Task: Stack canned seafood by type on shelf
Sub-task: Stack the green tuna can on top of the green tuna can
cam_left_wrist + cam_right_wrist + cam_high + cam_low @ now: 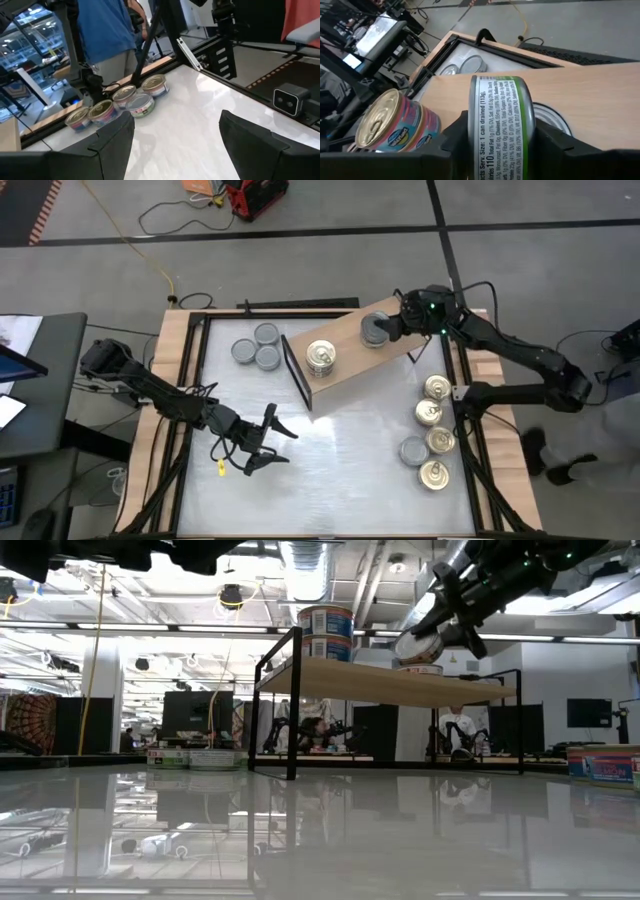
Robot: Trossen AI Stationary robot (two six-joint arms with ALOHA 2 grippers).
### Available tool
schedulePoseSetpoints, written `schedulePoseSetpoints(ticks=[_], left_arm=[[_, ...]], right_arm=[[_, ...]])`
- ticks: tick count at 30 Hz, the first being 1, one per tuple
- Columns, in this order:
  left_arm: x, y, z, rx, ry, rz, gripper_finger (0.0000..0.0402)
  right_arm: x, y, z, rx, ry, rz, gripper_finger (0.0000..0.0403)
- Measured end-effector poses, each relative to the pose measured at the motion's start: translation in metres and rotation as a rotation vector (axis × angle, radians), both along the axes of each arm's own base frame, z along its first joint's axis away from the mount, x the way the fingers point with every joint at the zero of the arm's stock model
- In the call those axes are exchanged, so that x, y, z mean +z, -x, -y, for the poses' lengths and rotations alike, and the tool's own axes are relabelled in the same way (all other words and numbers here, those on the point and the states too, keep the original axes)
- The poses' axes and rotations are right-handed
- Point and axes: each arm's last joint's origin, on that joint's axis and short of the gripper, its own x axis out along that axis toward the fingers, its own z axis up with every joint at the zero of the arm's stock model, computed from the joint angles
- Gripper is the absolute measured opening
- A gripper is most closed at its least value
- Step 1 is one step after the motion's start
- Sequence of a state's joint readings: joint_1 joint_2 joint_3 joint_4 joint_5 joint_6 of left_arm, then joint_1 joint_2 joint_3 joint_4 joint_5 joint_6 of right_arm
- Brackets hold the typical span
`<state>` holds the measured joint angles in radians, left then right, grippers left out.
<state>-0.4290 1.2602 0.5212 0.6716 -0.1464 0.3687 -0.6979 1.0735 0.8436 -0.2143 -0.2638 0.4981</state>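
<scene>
Nearest, on the white tabletop (340, 460), the left gripper (266, 442) hovers with its fingers spread wide and nothing between them. To the right side of the table a cluster of five low round tins (431, 435) sits in a loose line, four with shiny gold pull-tab lids and one with a dull grey top. Farther back, the light tan wooden shelf on a thin black frame (345, 335) carries a stack of gold-lidded tins (321, 358) near its left end. Over its right part the right gripper (385, 328) clasps a green-labelled grey-topped tin (502, 127), tilted, just above another grey-topped tin (552, 117) resting on the board. Beyond the shelf's left end, three grey-topped tins (257, 346) sit touching on the tabletop.
</scene>
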Motion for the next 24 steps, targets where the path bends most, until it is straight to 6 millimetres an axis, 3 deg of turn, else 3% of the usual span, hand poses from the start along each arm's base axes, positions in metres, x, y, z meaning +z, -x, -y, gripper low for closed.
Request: schedulePoseSetpoints(ticks=[17, 24], left_arm=[[0.004, -0.001, -0.002, 0.047, -0.054, 0.062, 0.0278], [0.004, -0.001, -0.003, 0.055, -0.041, 0.05, 0.0278]], right_arm=[[-0.009, 0.007, 0.006, -0.016, -0.005, -0.084, 0.0278], [0.015, 0.017, 0.009, -0.054, 0.057, -0.185, 0.0279]])
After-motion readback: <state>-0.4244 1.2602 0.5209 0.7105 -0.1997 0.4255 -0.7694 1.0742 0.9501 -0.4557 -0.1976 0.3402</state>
